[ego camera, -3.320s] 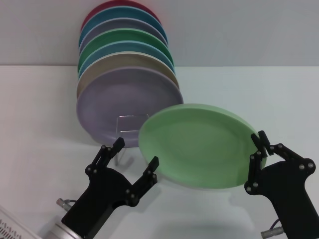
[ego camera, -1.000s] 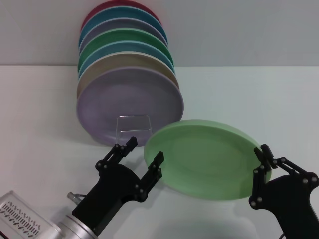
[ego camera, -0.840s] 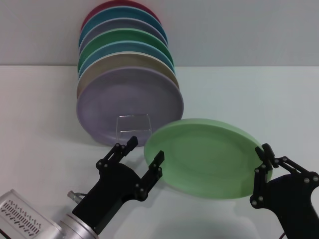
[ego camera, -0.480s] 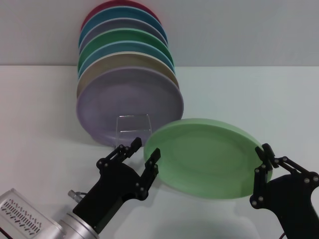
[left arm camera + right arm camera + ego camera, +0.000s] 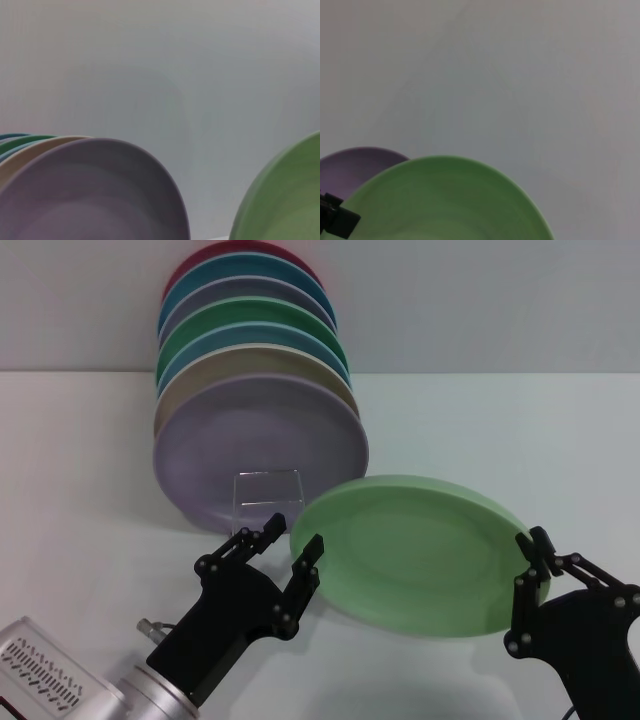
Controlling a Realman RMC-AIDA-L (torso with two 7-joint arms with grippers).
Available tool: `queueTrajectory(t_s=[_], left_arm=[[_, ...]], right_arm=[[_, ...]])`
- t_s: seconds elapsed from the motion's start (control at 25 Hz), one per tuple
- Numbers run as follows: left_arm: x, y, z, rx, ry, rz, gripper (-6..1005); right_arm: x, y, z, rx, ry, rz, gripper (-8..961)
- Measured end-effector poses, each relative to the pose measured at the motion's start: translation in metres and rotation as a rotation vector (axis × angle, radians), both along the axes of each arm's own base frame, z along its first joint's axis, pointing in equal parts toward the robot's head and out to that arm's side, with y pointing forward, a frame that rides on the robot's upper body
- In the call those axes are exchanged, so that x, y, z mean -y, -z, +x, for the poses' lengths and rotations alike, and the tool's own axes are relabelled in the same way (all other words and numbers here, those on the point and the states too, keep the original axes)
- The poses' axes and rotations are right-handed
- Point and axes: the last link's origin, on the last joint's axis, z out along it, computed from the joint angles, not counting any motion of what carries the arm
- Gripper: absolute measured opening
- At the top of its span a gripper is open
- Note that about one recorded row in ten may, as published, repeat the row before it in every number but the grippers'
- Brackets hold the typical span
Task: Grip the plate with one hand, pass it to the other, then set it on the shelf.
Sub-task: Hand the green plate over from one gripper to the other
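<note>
The plate (image 5: 415, 552) is round, light mint green and matte, with a thin pale rim. It is tilted, its face turned up and forward, held above the table by the black right gripper (image 5: 534, 562) at its 3 o'clock edge, the black left gripper (image 5: 290, 540) still closing at its 9 o'clock edge. The shelf (image 5: 268, 496) — a thin wire loop — stands upright at 10 o'clock from the plate.

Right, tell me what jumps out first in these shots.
The mint-green plate floats mid-scene, pinched at its right edge by the right gripper, while the left gripper reaches with open fingers around its left rim. Behind them, a row of coloured plates leans on edge, the lilac plate foremost, with the wire shelf in front.
</note>
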Motion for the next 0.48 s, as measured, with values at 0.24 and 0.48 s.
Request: queueTrajectory(t_s=[0.24, 0.48], left_arm=[[-0.0008, -0.0002, 0.0004, -0.001, 0.003, 0.001, 399], [-0.001, -0.0001, 0.0008, -0.001, 0.006, 0.001, 364]], right_arm=[[0.0002, 0.0002, -0.0004, 0.001, -0.003, -0.001, 19], [0.0006, 0.0006, -0.0012, 0.002, -0.009, -0.003, 18]])
